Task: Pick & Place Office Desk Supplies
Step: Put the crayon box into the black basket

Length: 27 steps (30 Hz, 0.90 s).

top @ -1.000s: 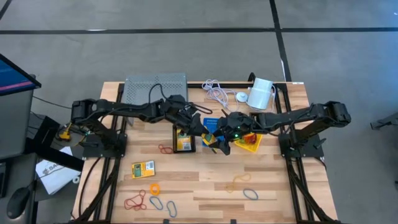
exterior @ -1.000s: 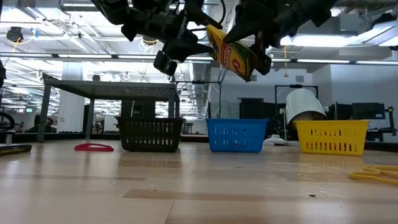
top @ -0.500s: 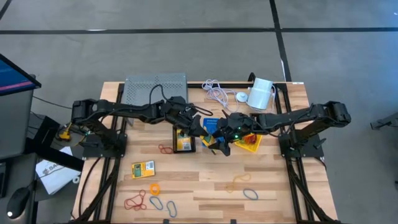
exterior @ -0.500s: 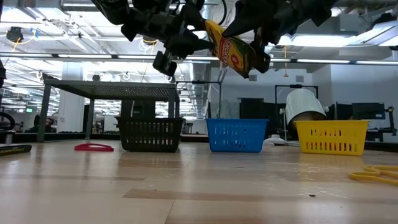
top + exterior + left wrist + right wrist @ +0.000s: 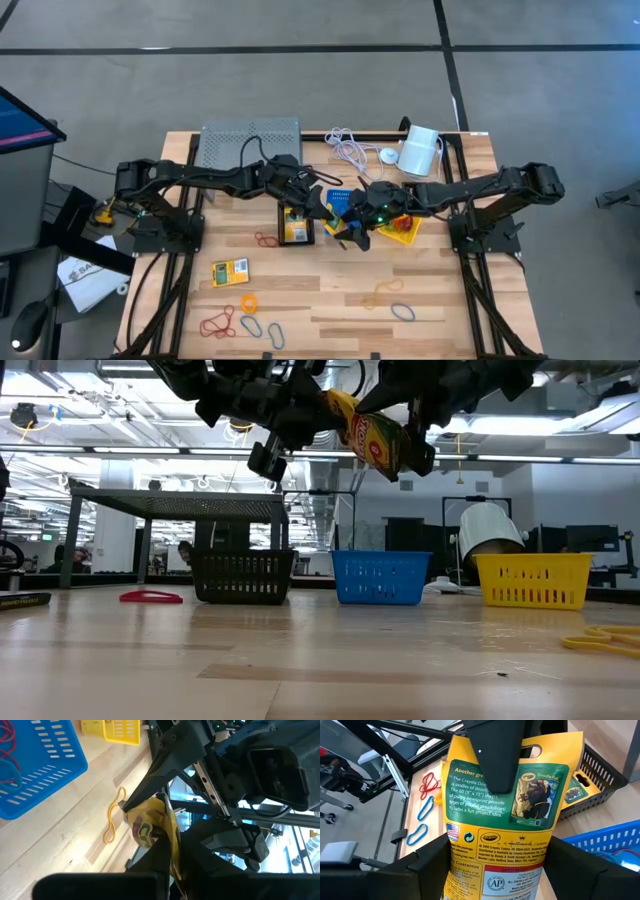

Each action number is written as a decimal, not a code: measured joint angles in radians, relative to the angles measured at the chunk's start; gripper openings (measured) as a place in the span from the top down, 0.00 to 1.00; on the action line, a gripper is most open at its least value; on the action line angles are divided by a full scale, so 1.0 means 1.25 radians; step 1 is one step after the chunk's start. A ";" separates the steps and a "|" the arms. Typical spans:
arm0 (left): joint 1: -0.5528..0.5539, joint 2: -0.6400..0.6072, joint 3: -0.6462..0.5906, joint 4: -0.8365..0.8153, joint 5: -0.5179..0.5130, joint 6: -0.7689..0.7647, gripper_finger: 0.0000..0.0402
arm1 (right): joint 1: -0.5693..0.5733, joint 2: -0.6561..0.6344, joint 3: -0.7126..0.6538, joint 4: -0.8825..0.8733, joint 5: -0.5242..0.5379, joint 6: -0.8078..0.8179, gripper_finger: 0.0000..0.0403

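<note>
Arms met over the middle of the table (image 5: pixel 330 300), the left gripper (image 5: pixel 322 203) and the right gripper (image 5: pixel 352 231) both clamped on one yellow packet (image 5: pixel 372 438) held in the air above the bins. In the right wrist view the right fingers (image 5: pixel 432 867) stood wide apart and pressed the packet's two side edges, while a dark finger of the left gripper lay across its top edge; the left jaws were squeezed nearly together on that thin edge. From the low view the packet hung tilted, well above the wood. Below it, a black bin (image 5: pixel 243 576), a blue bin (image 5: pixel 380 577) and a yellow bin (image 5: pixel 533 580) stood in a row on the table. The black bin already had a packet lying in it, seen from above. A second packet (image 5: pixel 229 271) lay flat on the wood nearer the front left. Loops (image 5: pixel 232 322) in red, orange and blue were scattered near the front edge, with a red one (image 5: pixel 266 239) just beside the black bin and a few more (image 5: pixel 392 300) toward the front right.
</note>
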 joint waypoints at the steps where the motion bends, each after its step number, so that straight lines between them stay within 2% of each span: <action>1: 0.000 0.000 0.000 0.001 0.004 0.002 0.95 | 0.000 0.000 0.000 0.001 0.000 0.006 0.31; 19: 0.001 0.000 0.000 0.007 0.038 0.016 0.95 | 0.008 -0.001 0.001 0.012 -0.016 0.029 0.30; 23: 0.005 0.000 0.000 0.014 0.048 0.019 0.95 | 0.007 -0.001 0.001 0.020 -0.055 0.032 0.23; 27: 0.005 0.000 0.001 0.020 0.049 0.020 0.95 | 0.007 -0.002 0.003 0.029 -0.076 0.028 0.10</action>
